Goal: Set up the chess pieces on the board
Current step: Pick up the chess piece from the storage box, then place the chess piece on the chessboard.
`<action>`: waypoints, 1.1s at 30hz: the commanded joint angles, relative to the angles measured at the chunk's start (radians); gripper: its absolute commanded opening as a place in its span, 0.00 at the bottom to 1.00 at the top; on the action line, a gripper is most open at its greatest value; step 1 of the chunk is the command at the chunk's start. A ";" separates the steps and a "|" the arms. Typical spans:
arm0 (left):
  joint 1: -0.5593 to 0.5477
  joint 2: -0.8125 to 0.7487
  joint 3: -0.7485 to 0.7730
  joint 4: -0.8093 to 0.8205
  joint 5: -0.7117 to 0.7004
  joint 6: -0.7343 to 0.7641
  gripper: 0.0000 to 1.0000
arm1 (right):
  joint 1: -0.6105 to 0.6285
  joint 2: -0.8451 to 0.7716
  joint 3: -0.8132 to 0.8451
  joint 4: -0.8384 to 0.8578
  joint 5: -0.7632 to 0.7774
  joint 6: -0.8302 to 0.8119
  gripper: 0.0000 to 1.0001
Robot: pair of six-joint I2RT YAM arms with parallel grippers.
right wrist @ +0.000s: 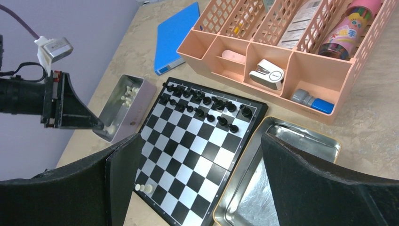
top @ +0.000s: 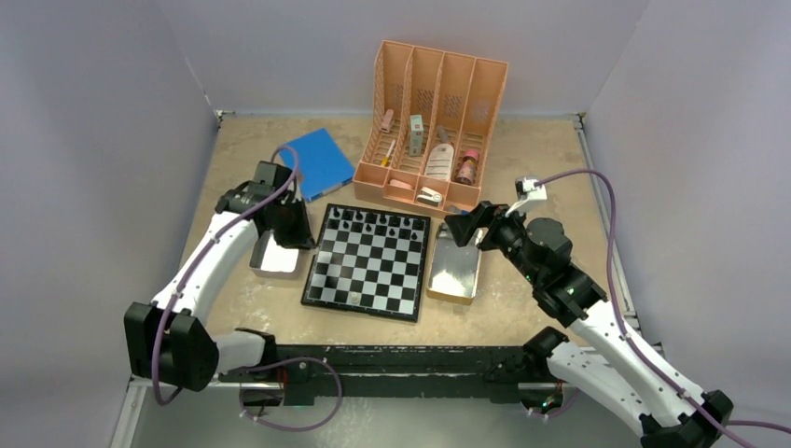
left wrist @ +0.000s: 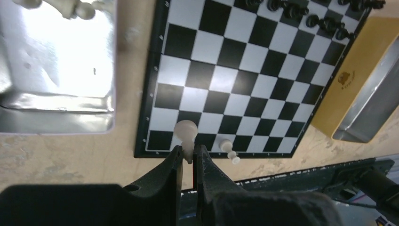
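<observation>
Your left tool (left wrist: 188,157) is pinched narrow on a pale pawn (left wrist: 185,129), gripping it by the stem with the wide base poking out past the fingertips. It hangs just right of the left tray (top: 270,263), which sits just beside the board's left edge. More pale pieces (right wrist: 126,95) are bunched at that tray's far end.

The board (top: 367,271) lies mid-surface (top: 508,317). Black pieces (top: 378,224) line its far two rows. One pale piece (left wrist: 229,151) is down on the near row, though I can't tell whether it stands upright.

Your right tool (right wrist: 200,136) is spread wide with nothing between the fingers, above the right tray (right wrist: 263,197). That gold-sided tray touches the board's right edge and shows only shiny metal floor.

Toward the far edge, the peach organizer (top: 446,70) holds a pink-capped bottle (right wrist: 346,28), a small white item (right wrist: 266,74), a pink one (right wrist: 234,56) and a blue-and-grey one (right wrist: 313,100). A blue book (top: 317,163) lies to its left.
</observation>
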State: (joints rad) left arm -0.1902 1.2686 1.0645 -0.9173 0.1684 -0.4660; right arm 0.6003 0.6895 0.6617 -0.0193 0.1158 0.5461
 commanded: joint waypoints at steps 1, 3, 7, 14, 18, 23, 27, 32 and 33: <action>-0.109 -0.043 -0.014 -0.059 -0.022 -0.091 0.08 | 0.003 0.002 0.015 0.022 0.027 -0.009 0.98; -0.169 -0.041 -0.024 -0.068 -0.040 -0.134 0.08 | 0.003 0.007 0.016 0.022 0.028 -0.009 0.98; -0.281 -0.024 -0.054 -0.078 -0.093 -0.204 0.08 | 0.003 0.015 0.020 0.024 0.030 -0.011 0.98; -0.384 0.034 -0.133 -0.023 -0.103 -0.272 0.08 | 0.003 0.008 0.030 0.021 0.034 -0.011 0.98; -0.398 0.072 -0.152 0.009 -0.107 -0.272 0.08 | 0.003 -0.002 0.029 0.000 0.037 -0.011 0.98; -0.409 0.093 -0.162 0.053 -0.096 -0.273 0.08 | 0.003 -0.011 0.030 -0.007 0.040 -0.009 0.98; -0.417 0.103 -0.177 0.068 -0.092 -0.286 0.09 | 0.003 -0.014 0.029 -0.010 0.042 -0.009 0.98; -0.418 0.117 -0.189 0.075 -0.098 -0.288 0.09 | 0.003 -0.011 0.021 0.004 0.033 -0.010 0.98; -0.419 0.120 -0.188 0.075 -0.097 -0.289 0.10 | 0.003 -0.009 0.023 0.004 0.032 -0.010 0.98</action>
State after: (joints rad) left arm -0.6044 1.3792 0.8806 -0.8715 0.0746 -0.7334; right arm 0.6003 0.6907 0.6617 -0.0475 0.1390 0.5457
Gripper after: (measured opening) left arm 0.105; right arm 0.980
